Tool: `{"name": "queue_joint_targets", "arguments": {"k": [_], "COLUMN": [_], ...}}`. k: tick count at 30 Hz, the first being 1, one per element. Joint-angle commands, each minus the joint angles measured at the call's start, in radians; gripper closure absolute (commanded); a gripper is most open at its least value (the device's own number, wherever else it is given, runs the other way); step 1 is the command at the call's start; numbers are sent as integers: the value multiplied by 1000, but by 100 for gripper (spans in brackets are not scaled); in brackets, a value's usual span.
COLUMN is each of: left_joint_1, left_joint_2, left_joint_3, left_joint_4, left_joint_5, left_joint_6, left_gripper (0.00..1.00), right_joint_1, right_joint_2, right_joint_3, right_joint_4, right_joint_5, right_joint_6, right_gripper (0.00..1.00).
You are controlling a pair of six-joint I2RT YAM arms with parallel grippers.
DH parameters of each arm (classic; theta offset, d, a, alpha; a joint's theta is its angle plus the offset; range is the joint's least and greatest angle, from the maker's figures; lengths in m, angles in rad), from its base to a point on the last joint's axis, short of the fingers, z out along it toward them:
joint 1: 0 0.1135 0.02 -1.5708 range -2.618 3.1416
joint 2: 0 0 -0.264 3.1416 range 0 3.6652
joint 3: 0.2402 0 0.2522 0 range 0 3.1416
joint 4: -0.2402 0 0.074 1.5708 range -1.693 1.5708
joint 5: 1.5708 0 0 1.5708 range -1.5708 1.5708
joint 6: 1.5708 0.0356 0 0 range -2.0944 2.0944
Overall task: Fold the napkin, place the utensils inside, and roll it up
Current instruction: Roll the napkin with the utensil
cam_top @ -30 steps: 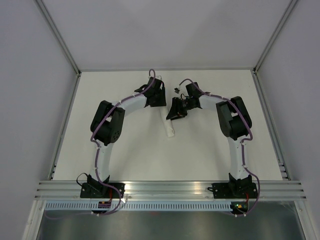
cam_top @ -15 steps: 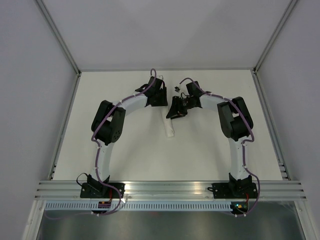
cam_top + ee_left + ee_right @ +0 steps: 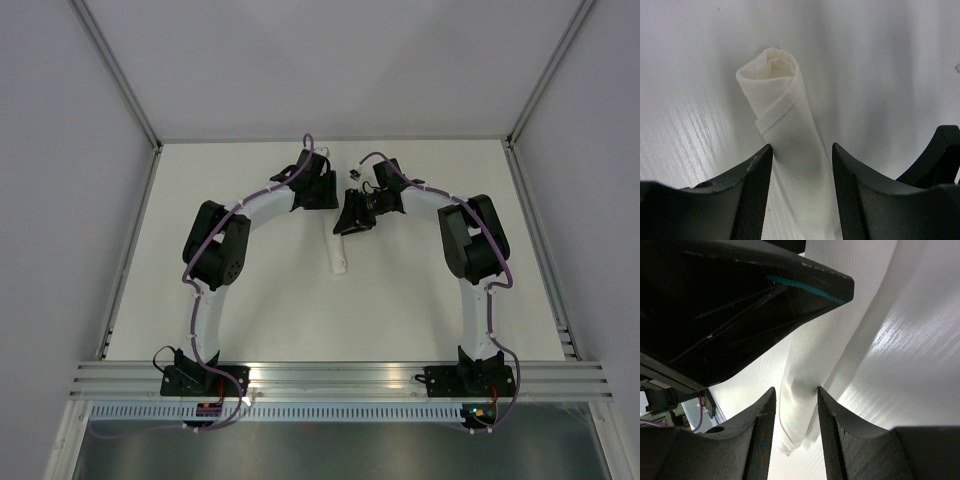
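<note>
Left tool (image 3: 802,150) opening around the rolled napkin (image 3: 340,255), fingers (image 3: 755,190) at both its sides. Right tool (image 3: 796,392) part open astride the roll, nearer its 6 o'clock end. Arms bowed outward from the bases, elbows at 9 and 3 o'clock, wrists converging over the surface (image 3: 400,290). Roll runs 6 to 12 o'clock. Its coiled far end pokes past the left fingers.
</note>
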Motion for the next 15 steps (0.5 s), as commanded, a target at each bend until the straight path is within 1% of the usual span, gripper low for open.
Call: {"name": "queue_joint_targets", "arguments": {"k": [1,15], "left_joint_1": [-3,1], "left_joint_2": [-7,-36], "left_joint_3": [42,35], "left_joint_4": [-2,-13], "left_joint_5": [22,3], "left_joint_6": [43,60], "left_gripper": [44,41], "right_joint_1": [-4,-17], "right_joint_2": [-37,-44], "right_joint_3": [44,51], "right_joint_4": [-24,-67], "right_joint_5": [22,62], "right_joint_6": [3,-48], "right_gripper": [55,54]}}
